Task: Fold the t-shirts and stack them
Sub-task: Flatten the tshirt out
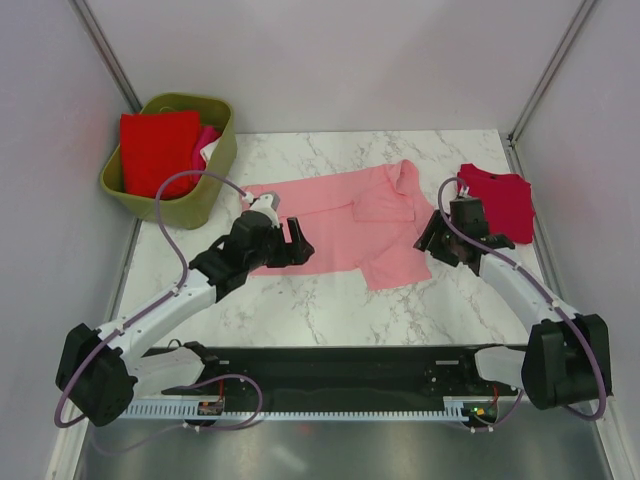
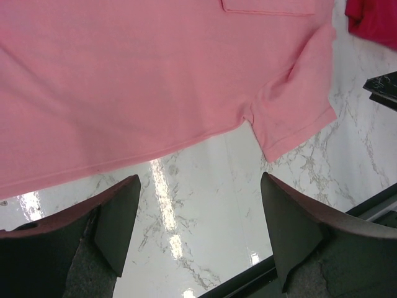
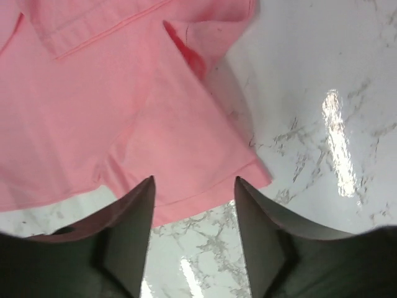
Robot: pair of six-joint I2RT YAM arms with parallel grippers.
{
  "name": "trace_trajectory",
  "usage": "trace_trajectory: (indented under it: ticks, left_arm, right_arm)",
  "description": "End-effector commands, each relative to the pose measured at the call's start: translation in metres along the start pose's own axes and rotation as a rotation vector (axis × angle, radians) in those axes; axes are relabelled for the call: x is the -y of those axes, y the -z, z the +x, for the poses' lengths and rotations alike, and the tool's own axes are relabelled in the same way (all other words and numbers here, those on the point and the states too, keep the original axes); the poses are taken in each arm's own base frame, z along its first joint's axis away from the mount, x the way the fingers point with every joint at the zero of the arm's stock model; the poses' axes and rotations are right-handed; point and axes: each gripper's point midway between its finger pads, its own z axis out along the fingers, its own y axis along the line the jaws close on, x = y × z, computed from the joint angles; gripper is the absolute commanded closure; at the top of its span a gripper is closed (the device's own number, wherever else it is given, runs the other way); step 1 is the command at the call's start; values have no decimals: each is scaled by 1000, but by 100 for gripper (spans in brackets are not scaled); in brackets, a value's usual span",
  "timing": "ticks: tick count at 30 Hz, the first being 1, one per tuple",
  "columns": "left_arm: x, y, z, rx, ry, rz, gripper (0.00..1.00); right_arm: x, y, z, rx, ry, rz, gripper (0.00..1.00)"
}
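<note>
Top external view: pink shirt [image 1: 340, 215] lies spread mid-bench, crimson shirt [image 1: 497, 200] near the right edge. Left end effector [image 2: 198, 186] gapes wide and empty beside the pink hem. Right end effector [image 3: 193, 186] stands open, empty, above the sleeve [image 3: 186, 155].

White marble-veined table [image 1: 330, 300], glossy, with pale grey walls [image 1: 330, 60] closing in on three sides. Slim metal posts [image 1: 105, 50] run down the back corners. Overhead light streaks [image 2: 166, 205] glare off the tabletop.

Top view looks down; wrist views, close, share pink t-shirt [image 2: 155, 81].
</note>
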Motion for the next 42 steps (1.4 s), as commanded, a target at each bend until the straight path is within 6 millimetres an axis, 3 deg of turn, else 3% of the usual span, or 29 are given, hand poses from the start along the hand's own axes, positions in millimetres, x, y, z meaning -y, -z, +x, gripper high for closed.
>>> trace_trajectory:
  ticks: [1, 6, 10, 12, 23, 27, 34, 35, 36, 38, 39, 42]
  left_arm:
    - [-1, 4, -5, 21, -17, -1, 14]
    - [-1, 5, -5, 16, -17, -2, 14]
    - [-11, 13, -8, 54, -11, -42, 13]
    - [-19, 15, -6, 66, -3, -75, 13]
    - [-57, 26, -10, 145, 104, -196, 13]
    - [-64, 27, -8, 143, 114, -214, 13]
    - [-71, 31, -8, 160, 119, -233, 13]
    - [-72, 31, -7, 161, 124, -239, 13]
    - [-73, 32, -9, 171, 129, -242, 13]
    - [-77, 34, -8, 175, 138, -254, 14]
    - [-79, 34, -9, 180, 144, -259, 14]
    - [-86, 35, -9, 179, 149, -286, 14]
  right_arm:
    - [6, 16, 1, 17, 2, 24, 32]
    - [8, 14, -9, 23, 39, 60, 37]
    - [25, 9, 1, 34, 44, 112, 56]
    - [35, 5, 10, 24, 41, 137, 60]
    - [48, -19, 31, -23, 29, 152, 61]
    - [54, -29, 44, -59, 20, 163, 62]
    - [57, -40, 45, -51, -10, 170, 63]
    - [55, -41, 45, -52, -14, 163, 64]
    - [55, -43, 46, -57, -17, 164, 75]
    - [53, -43, 47, -62, -19, 154, 84]
    - [52, -42, 47, -62, -22, 149, 96]
    - [46, -32, 39, -32, -33, 129, 100]
